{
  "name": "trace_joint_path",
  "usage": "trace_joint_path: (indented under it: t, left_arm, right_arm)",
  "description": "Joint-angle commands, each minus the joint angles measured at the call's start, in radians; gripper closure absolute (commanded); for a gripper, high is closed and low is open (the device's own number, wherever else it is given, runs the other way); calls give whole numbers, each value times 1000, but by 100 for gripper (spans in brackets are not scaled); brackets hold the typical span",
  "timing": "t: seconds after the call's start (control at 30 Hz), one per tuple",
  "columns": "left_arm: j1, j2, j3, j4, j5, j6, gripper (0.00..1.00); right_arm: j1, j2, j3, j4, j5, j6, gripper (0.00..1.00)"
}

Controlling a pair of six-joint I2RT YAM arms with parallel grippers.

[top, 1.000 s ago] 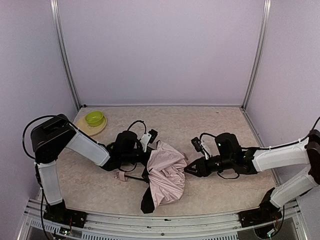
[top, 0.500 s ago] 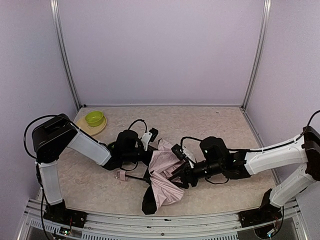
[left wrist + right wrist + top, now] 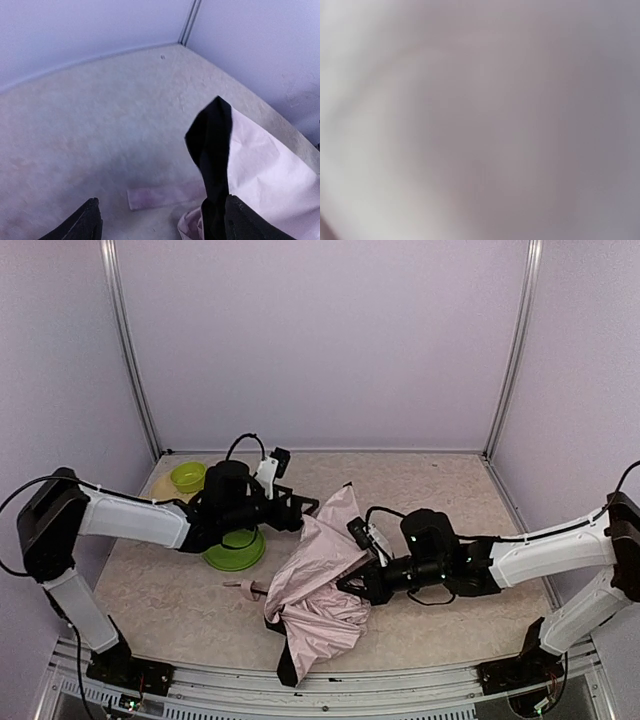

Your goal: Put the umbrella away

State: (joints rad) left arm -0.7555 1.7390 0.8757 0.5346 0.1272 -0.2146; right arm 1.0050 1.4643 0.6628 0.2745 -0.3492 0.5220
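The umbrella (image 3: 318, 575) is lying half-collapsed on the table (image 3: 440, 490), near the 6 o'clock edge in the top view. Its pink canopy is bunching, with one fold standing toward 12 o'clock and black lining showing at the 6 o'clock end. Its handle (image 3: 243, 587) is pointing toward 9 o'clock.

The right gripper (image 3: 350, 585) is pressing in from 3 o'clock with its jaws closed on the canopy fabric. Its wrist camera is showing only blurred pale fabric.

The left gripper (image 3: 306, 508) is hovering at the canopy's 11 o'clock, fingers (image 3: 89, 222) spread wide and holding nothing.

A green plate (image 3: 235, 552) is sitting beneath the left arm. A green bowl (image 3: 188, 477) is standing toward 10 o'clock.
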Motion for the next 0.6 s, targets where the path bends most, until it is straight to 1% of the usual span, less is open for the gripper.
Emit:
trace_joint_path:
  t: [0.0, 0.03, 0.1, 0.17, 0.23, 0.3, 0.33, 0.37, 0.43, 0.5, 0.57]
  left_arm:
    - [15, -212, 116, -175, -158, 109, 10]
    - [15, -242, 146, -232, -170, 127, 7]
    - [12, -300, 179, -328, -182, 122, 6]
    - [3, -375, 156, -395, -170, 46, 8]
    - [-36, -485, 56, -373, -132, -27, 14]
    - [-107, -608, -59, -348, -93, -43, 18]
    - [-141, -660, -104, -367, -102, -42, 18]
    - [-177, -706, -123, -397, -140, -55, 18]
    - [-220, -788, -155, -457, -200, -102, 12]
    - [-243, -834, -205, -467, -192, -146, 9]
    - [-272, -846, -250, -456, -141, -171, 6]
  right_arm:
    - [3, -126, -43, 36, 82, 136, 100]
    - [2, -148, -47, 33, 98, 146, 100]
    - [1, -182, -51, 31, 123, 159, 100]
    - [2, -201, -50, 28, 140, 170, 100]
    - [1, -212, -48, 27, 157, 183, 100]
    - [-6, -217, -51, 23, 176, 190, 100]
    - [-13, -219, -55, 26, 176, 192, 100]
    - [-24, -220, -64, 35, 169, 196, 100]
    - [-53, -224, -80, 59, 146, 208, 100]
    - [-78, -230, -91, 70, 138, 215, 100]
    - [-93, -235, -90, 71, 141, 217, 100]
